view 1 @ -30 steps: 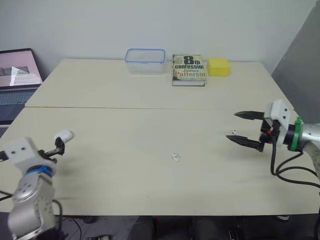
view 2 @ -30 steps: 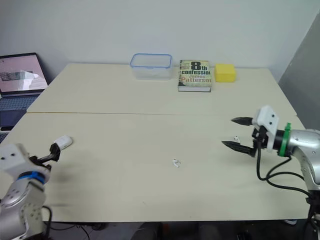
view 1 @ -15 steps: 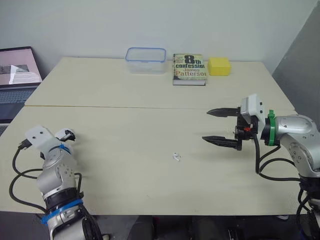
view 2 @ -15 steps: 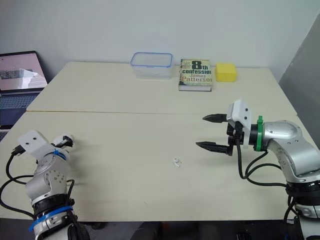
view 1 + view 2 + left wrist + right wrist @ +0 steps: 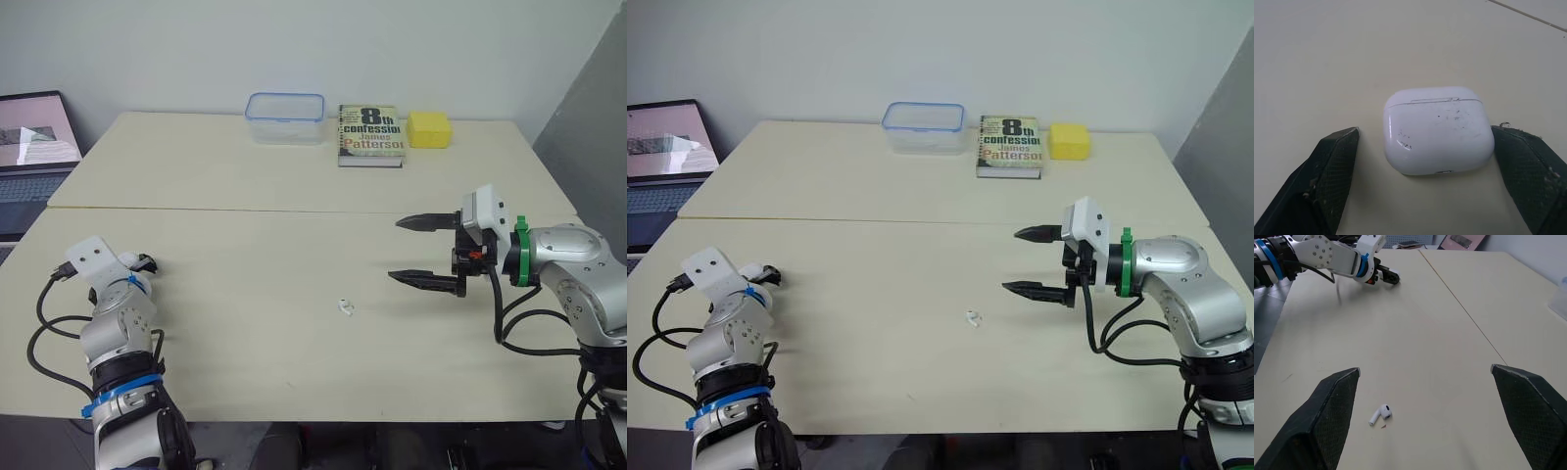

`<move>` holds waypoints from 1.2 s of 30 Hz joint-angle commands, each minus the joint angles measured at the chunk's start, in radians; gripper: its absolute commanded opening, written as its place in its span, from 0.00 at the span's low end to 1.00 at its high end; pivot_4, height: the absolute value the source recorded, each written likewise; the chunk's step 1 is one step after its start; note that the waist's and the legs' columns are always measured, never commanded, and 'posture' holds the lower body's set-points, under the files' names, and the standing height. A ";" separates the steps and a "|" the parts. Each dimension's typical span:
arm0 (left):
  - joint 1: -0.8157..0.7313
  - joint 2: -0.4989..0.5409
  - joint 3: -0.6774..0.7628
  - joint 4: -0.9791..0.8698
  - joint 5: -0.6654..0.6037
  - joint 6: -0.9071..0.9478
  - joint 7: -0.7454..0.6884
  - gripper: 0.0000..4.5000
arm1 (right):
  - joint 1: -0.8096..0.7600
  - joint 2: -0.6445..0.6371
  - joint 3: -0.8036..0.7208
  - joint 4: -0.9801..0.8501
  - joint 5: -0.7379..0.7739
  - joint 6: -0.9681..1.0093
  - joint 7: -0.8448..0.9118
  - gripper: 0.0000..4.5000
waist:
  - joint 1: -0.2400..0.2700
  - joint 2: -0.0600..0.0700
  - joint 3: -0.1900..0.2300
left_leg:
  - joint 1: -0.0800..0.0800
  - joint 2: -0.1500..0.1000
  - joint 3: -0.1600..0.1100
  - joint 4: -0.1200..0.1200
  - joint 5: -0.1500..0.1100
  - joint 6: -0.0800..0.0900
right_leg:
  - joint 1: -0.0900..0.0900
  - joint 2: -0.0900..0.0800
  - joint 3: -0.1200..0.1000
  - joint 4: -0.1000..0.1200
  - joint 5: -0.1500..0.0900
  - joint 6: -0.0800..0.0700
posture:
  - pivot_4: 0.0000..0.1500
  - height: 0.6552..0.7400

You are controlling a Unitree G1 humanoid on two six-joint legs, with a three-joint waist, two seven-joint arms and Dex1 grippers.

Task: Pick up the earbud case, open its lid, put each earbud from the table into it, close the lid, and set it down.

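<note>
Two fingers of the left gripper [image 5: 1423,133] stand open, the closed earbud case [image 5: 1437,128] lying between them; the right gripper [image 5: 394,250] is wide open, empty.

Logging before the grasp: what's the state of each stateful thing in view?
earbud case: lid shut, lying on table
earbud: loose on table
left gripper: open, straddling case
right gripper: open, empty
book: closed, flat
laptop: open, screen lit
plastic container: lid unclear

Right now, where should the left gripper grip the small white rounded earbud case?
Probably across the white earbud case's two rounded sides, below the lid seam, approaching low along the table: it lies flat between the open left gripper's fingers, leaving the lid free.
</note>
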 commanded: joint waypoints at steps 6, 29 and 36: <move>0.001 0.036 -0.022 0.016 0.020 -0.007 -0.024 0.61 | -0.025 0.009 -0.004 -0.053 0.015 0.003 0.001 1.00 | 0.000 0.000 0.000 | 0.000 0.000 0.000 0.000 0.000 0.000 | 0.000 0.000 0.000 0.000 0.000 0.000 | 1.00 1.00; 0.212 0.148 -0.754 -0.453 0.106 -0.734 -1.093 0.61 | 0.079 -0.075 -0.088 -0.167 0.224 0.439 -0.156 1.00 | 0.004 0.001 0.000 | -0.002 0.001 0.002 -0.001 0.000 0.001 | -0.001 -0.004 0.003 -0.002 0.001 -0.003 | 1.00 1.00; 0.147 0.130 -0.787 -0.333 0.116 -1.005 -1.204 0.61 | -0.033 0.053 -0.092 -0.124 0.433 0.792 -0.317 1.00 | 0.001 0.001 0.000 | -0.003 0.000 0.002 0.000 0.000 0.001 | -0.001 0.001 0.001 -0.001 0.001 -0.003 | 1.00 1.00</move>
